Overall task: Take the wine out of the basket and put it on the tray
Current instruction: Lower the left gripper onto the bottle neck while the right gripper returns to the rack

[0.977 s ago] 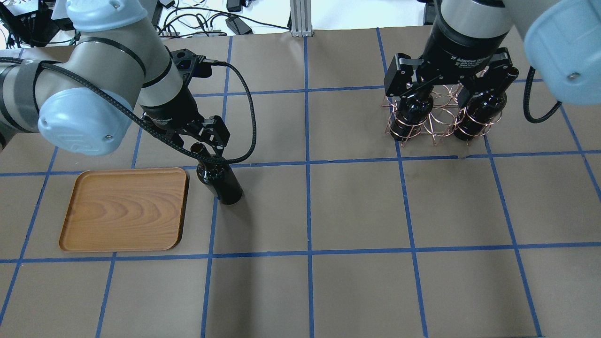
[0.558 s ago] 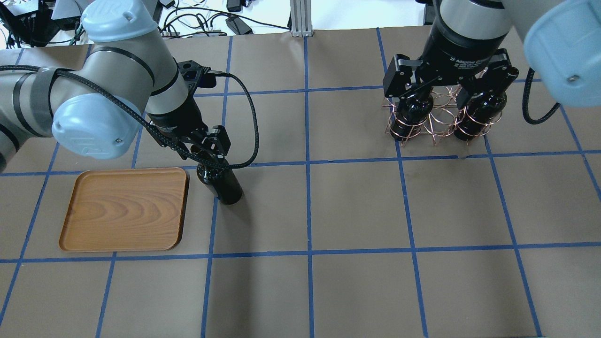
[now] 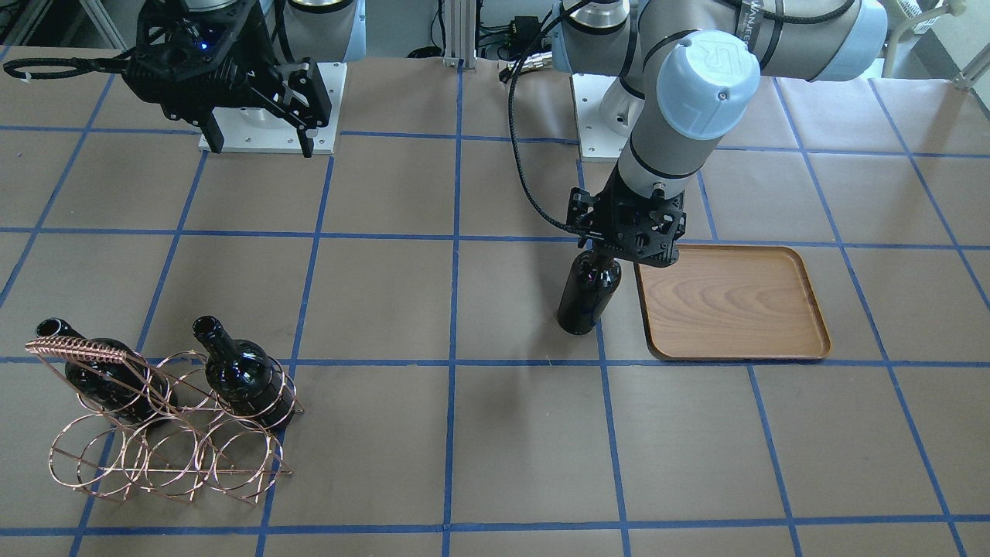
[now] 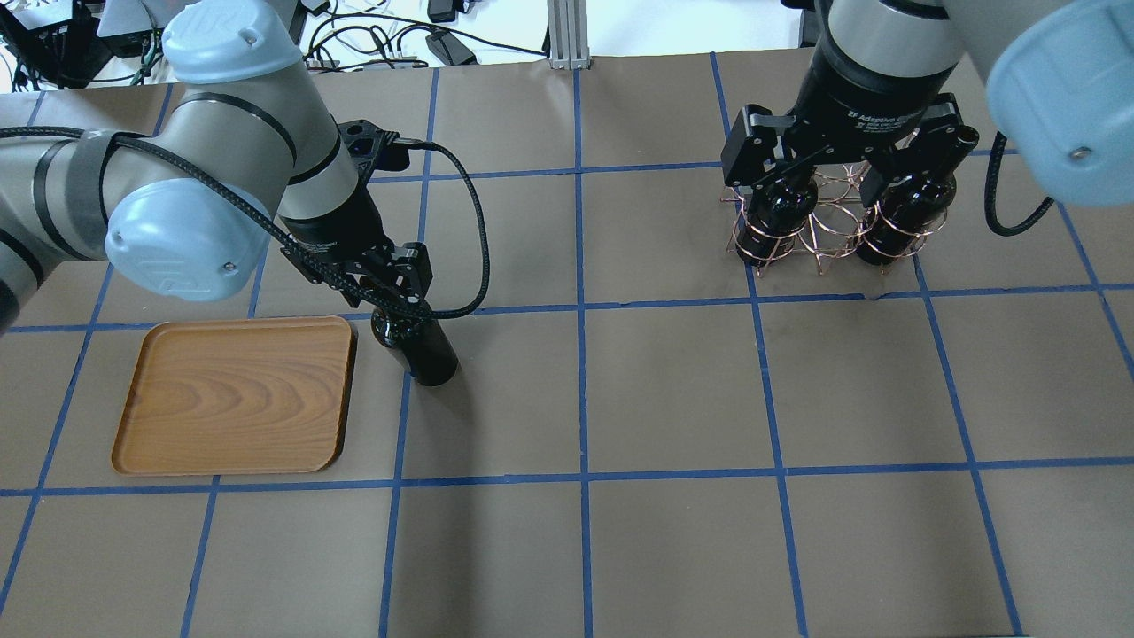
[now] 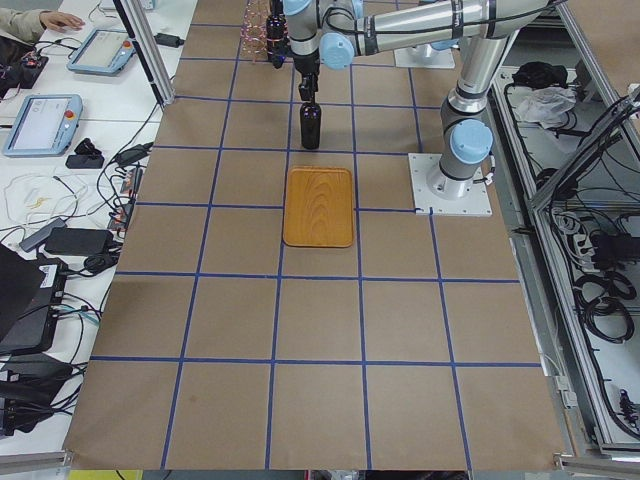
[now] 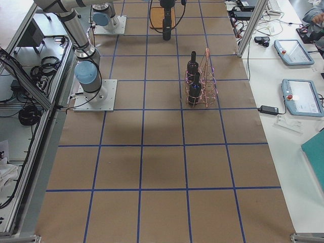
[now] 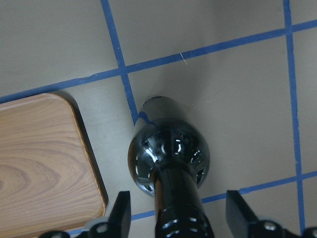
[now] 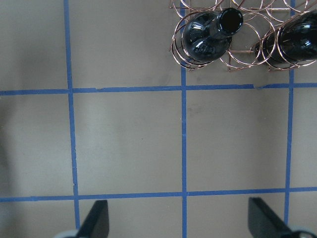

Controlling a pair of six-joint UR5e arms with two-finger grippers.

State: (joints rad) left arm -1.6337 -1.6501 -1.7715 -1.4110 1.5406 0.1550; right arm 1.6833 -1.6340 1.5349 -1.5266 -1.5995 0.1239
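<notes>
Dark glass first: the wine (image 4: 416,347) stands upright on the tabletop (image 4: 673,390), just beside the tray (image 4: 235,399) near one of its rounded corners, but not on it. It is well apart from the basket (image 3: 162,456). Its base sits on brown paper at a blue tape crossing, so I judge the placing not yet done.

My left pincer (image 7: 179,215) hangs directly over the neck. Its fingers (image 7: 121,215) are spread to either side with a gap between each and the glass, so it is open and grips nothing, and the bottle stands by its own weight. I come from above, in line with the bottle, because the neck is the only part narrow enough for me. The swelling shoulder below should also help stop a glossy surface sliding through. My left arm reaches out from its base with the elbow raised, the forearm sloping down and the wrist bent so the pincer points at the tabletop.

My likely next move is to close on the neck, lift above the low rim and shift sideways over the wood. A loose hold could let the bottle swing or slip.

My right pincer (image 3: 259,145) hovers high, open and empty, pointing straight down. It is on the basket's side but nearer my base than the basket. Two other bottles (image 3: 247,379) stand neck-up in the basket's rings.
</notes>
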